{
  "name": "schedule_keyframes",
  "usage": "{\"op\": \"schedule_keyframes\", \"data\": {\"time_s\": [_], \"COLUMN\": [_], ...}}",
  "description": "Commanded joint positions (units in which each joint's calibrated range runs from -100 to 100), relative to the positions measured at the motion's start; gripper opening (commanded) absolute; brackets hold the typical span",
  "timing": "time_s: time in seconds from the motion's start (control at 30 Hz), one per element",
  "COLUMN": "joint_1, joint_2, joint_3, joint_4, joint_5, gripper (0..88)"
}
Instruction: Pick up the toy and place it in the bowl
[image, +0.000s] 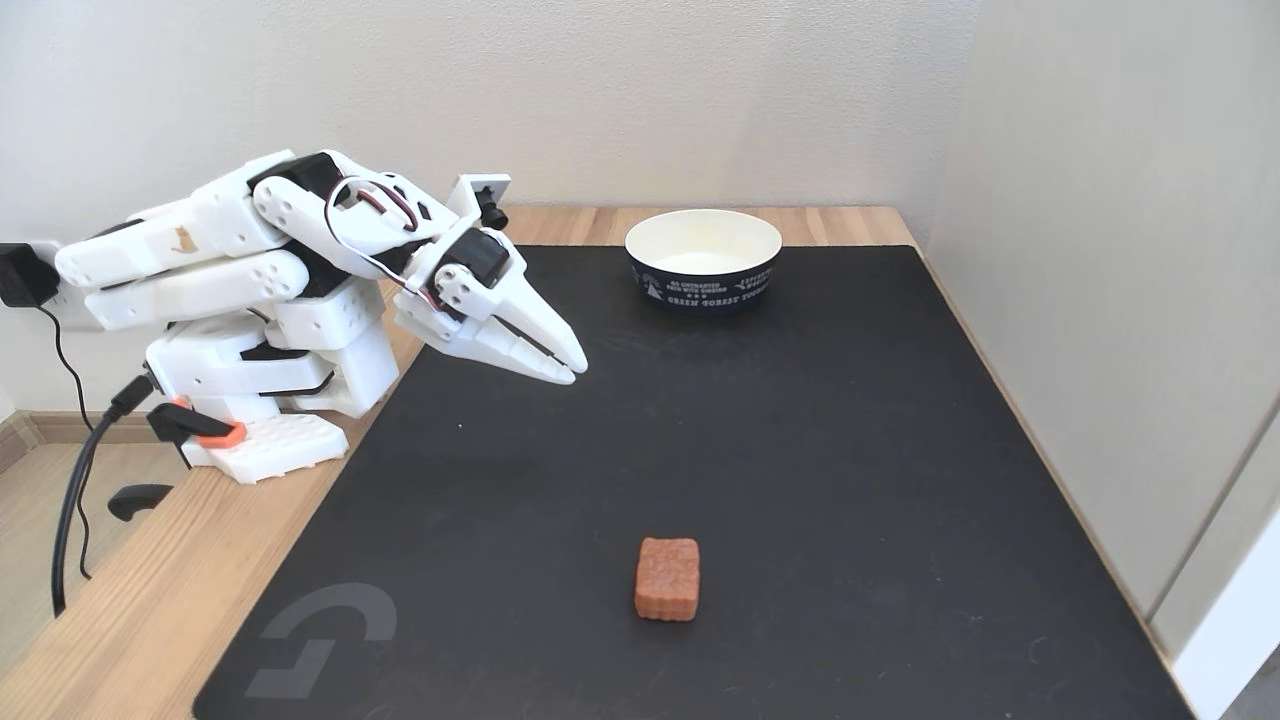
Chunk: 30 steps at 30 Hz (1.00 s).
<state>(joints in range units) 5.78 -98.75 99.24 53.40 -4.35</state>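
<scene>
in the fixed view, at the far left, a black plug (18, 275) sits in a wall outlet, and a dark cable (75, 490) runs down past the edge of the wooden table (120, 600). next to it the white arm (230, 270) is folded low over its base (270, 445), which is held to the table edge by a black and orange clamp (200, 430). red, white and black wires (370, 205) loop over the wrist, and a small camera (485, 205) sticks up behind it.

the claw (572, 368) points down and to the right, hanging in the air above the left part of the black mat (800, 450) (a grey logo is printed in the mat's near left corner). its two fingers lie pressed together, only a thin dark line between them, and nothing is held.

further right, the toy (667, 578), a small reddish-brown block with scalloped edges, lies flat on the mat near the front edge, well apart from the claw and below it in the picture.

the bowl (703, 262) stands upright at the back edge of the mat, a little right of the toy's line and well apart from it. its outside is dark navy with white lettering, its inside cream-white and bare.

to the right, a pale wall (1100, 250) borders the table.
</scene>
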Motion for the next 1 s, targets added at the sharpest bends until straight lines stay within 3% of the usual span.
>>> {"op": "schedule_keyframes", "data": {"time_s": [0.0, 0.97], "joint_1": [1.0, 0.9], "joint_2": [-0.8, -0.8], "joint_3": [0.3, 0.3], "joint_4": [0.3, 0.2], "joint_5": [0.2, 0.2], "gripper": [2.6, 3.5]}}
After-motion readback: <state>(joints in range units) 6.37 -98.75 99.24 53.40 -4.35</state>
